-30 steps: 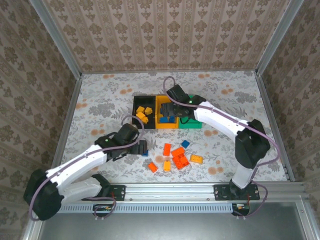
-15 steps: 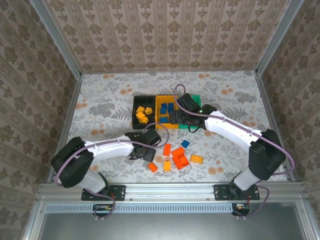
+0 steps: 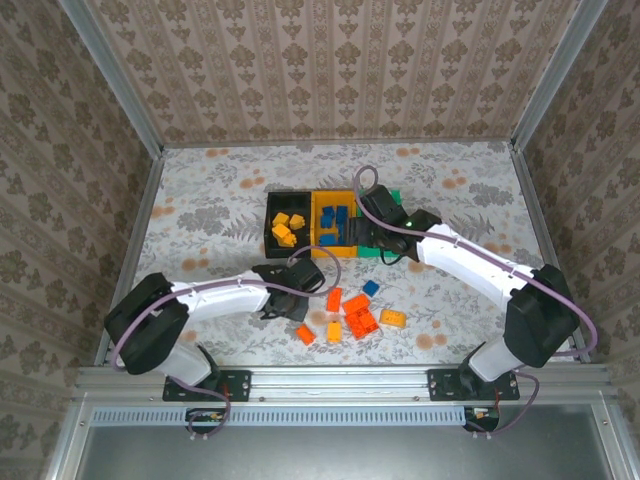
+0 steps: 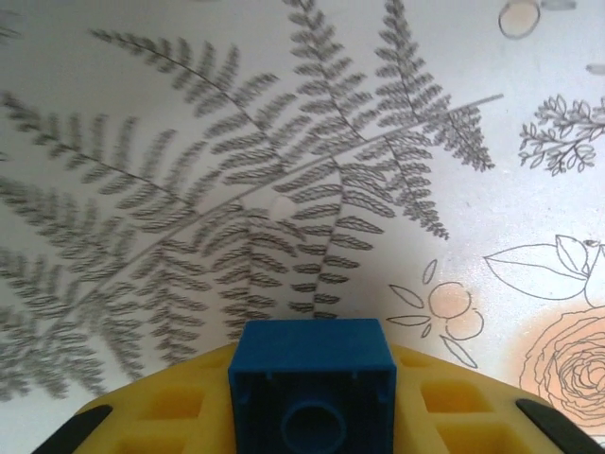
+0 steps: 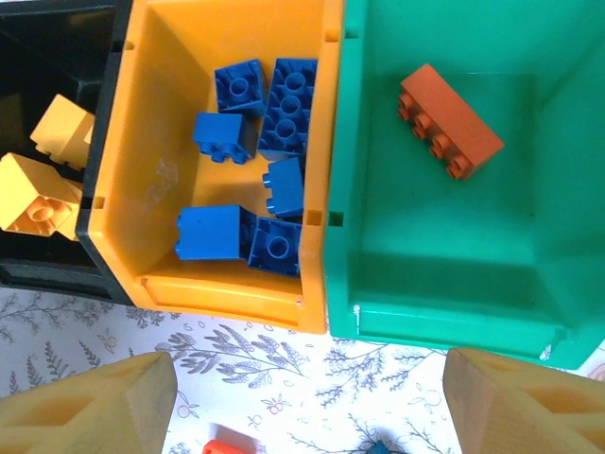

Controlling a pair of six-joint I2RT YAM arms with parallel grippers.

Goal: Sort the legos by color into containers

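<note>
Legos point(image 3: 352, 314) partly sorted: a loose cluster lies on the worktop point(image 3: 200, 200) in front of three bins set side by side. From the top view, that cluster has about four orange-red pieces, two yellow ones and a single blue lego point(image 3: 370, 288).

The black bin point(image 5: 47, 270), on the left, holds several yellow bricks point(image 5: 38, 189). The yellow-orange bin point(image 5: 156, 132), in the middle, holds about six blue bricks point(image 5: 274, 104). The green bin point(image 5: 444, 255), on the right, holds one orange-red brick point(image 5: 450, 121), lying flat near its far wall. The colour scheme is therefore set, and by my reading you are somewhat past halfway. The orange-red pieces are the main job remaining.

Your left hand point(image 4: 312, 421) is pinching one more blue brick point(image 4: 311, 364) between its yellow fingers, the brick's hollow underside facing the wrist camera. The hand sits low over the fern-printed worktop, just left of the loose cluster. I cannot tell whether the brick is lifted clear. It most likely belongs in the yellow-orange bin.

Your right hand point(image 5: 307, 416) is spread wide with nothing between its fingers. It hovers over the near edge of the yellow-orange and green bins.

Patterned wallpaper panels point(image 3: 330, 70) enclose the worktop on three sides.
</note>
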